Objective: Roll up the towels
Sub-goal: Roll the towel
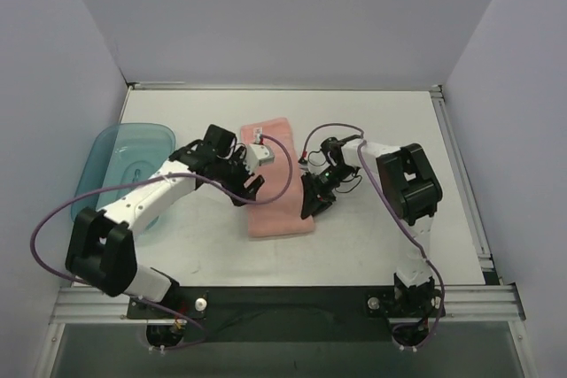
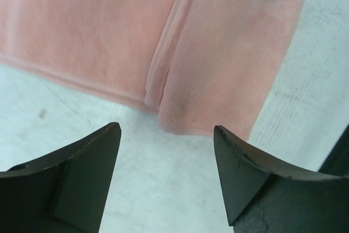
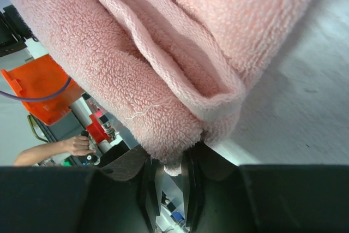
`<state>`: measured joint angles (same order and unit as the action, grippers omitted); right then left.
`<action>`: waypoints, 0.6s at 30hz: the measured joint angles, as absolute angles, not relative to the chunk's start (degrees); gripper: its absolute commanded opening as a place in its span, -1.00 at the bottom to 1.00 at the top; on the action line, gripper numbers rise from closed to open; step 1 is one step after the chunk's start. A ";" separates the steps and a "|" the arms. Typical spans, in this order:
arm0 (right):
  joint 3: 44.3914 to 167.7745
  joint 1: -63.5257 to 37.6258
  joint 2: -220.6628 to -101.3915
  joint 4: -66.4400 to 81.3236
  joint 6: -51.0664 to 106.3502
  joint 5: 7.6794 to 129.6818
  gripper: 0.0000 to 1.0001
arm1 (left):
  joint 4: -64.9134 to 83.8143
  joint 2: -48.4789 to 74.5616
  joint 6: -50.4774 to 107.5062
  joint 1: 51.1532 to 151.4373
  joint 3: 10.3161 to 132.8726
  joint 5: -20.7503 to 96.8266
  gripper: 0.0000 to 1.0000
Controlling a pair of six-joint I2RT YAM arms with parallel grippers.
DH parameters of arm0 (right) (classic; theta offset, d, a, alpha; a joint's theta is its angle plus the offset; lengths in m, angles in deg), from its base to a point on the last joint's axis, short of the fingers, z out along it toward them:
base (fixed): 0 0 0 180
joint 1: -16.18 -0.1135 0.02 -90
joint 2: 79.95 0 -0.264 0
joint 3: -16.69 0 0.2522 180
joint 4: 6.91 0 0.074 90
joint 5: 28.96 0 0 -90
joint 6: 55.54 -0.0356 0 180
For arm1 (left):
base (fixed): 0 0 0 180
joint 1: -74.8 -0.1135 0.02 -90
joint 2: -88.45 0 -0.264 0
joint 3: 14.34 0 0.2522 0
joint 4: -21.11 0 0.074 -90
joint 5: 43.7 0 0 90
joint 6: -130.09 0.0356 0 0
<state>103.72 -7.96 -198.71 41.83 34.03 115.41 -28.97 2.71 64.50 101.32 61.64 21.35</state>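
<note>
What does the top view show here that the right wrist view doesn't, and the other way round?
Only the top view: the tray at the left of the table, the left hand, and the full folded outline of the towel. Only the right wrist view: the right hand nearly shut at a towel corner, with its folded layers showing up close. Both: the towel lying on the table.

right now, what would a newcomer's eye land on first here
A pink towel lies folded in the middle. The right gripper is nearly shut at its right edge. The left gripper hangs open at its left edge, and a teal tray sits far left.
</note>
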 measured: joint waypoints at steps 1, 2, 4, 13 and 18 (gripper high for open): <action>103.79 -8.27 -198.71 41.85 34.03 115.34 -0.63 | -28.42 4.96 65.85 103.66 61.47 23.01 0.60; 103.88 -8.60 -198.71 41.92 34.03 115.28 -0.62 | -27.66 6.82 67.25 106.70 61.09 24.74 0.61; 104.05 -9.14 -198.71 42.03 34.05 115.06 -0.60 | -25.43 9.29 69.74 113.25 59.48 27.97 0.60; 104.51 -9.80 -198.90 42.27 32.37 114.82 -0.55 | -20.58 5.25 74.77 129.43 52.18 40.17 0.60; 104.64 -9.80 -199.17 42.35 31.56 114.88 -0.55 | -16.79 2.67 75.97 132.09 50.84 43.34 0.55</action>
